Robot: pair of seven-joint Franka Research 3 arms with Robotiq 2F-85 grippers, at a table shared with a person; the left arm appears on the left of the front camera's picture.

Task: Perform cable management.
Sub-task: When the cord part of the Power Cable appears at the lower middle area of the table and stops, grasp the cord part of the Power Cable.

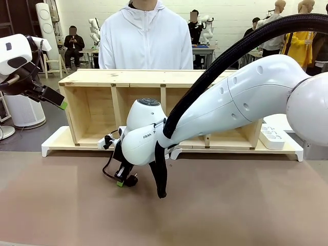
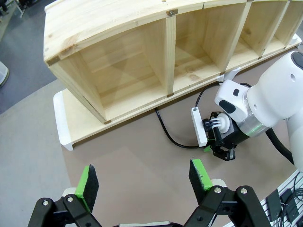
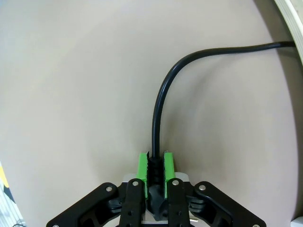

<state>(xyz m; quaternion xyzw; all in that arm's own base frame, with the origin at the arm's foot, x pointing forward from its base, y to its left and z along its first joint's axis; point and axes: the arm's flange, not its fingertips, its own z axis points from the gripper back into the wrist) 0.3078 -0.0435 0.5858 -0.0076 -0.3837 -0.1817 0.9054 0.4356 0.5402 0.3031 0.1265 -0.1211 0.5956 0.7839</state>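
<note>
Noted right gripper clamped on cable at ribbed plug end, down at table. Traced remaining length ahead of gripper, bending toward wooden shelf; cannot see far end, possibly plugged in. Noted left gripper apart, empty, well away. Judged grasp done, routing pending.

One cable, one shelf, two end effectors

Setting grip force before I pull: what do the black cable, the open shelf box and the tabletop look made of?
The thin black cable: rubber or soft plastic sheath, smooth, slightly glossy; it bends in a soft curve. The open-fronted pale box: unfinished light wood, probably pine; grain and knots show. The brown tabletop: matte, uniform, possibly laminate or a mat; unclear.
</note>
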